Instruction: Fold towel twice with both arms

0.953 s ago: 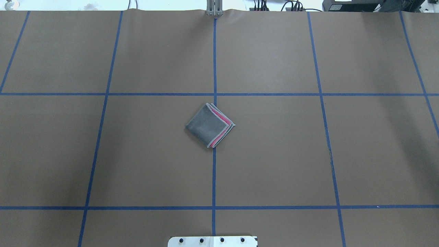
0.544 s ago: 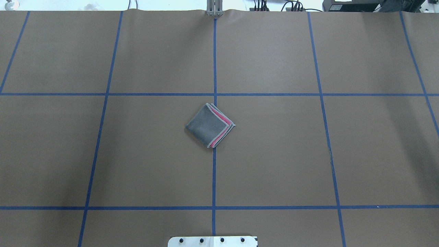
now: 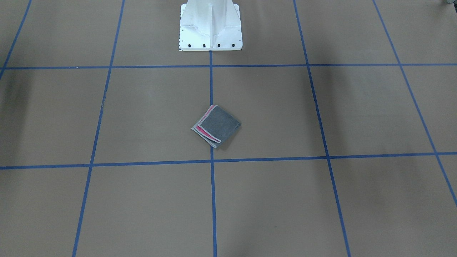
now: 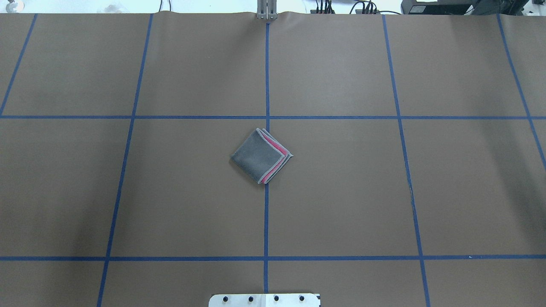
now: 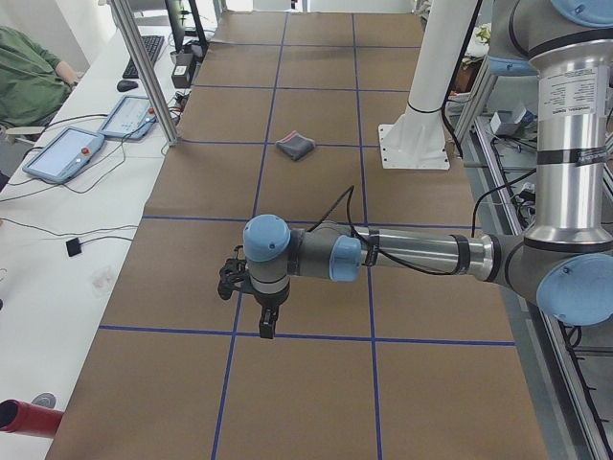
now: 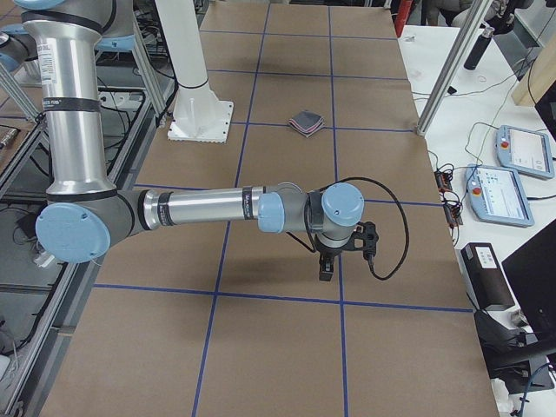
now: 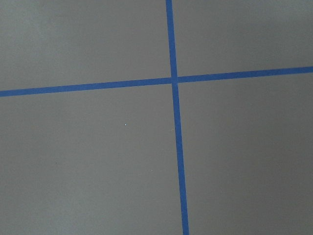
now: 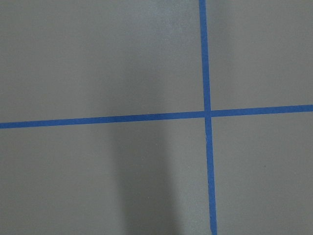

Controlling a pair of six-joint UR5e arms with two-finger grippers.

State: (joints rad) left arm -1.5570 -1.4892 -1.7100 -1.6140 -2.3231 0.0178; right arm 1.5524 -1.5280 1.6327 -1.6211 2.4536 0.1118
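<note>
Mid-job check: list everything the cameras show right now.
towel: one, grey, pink layers at edges, folded, table centre.
table cover: one, brown, blue tape grid.
pedestal base: one, white, robot's side.
teach pendants: two, white-blue, operators' bench.
operator: one, green top, at bench.
left arm: one, silver, blue caps, table's left end; left gripper points down, state unclear.
right arm: one, same colours, table's right end; right gripper points down, state unclear.
</note>
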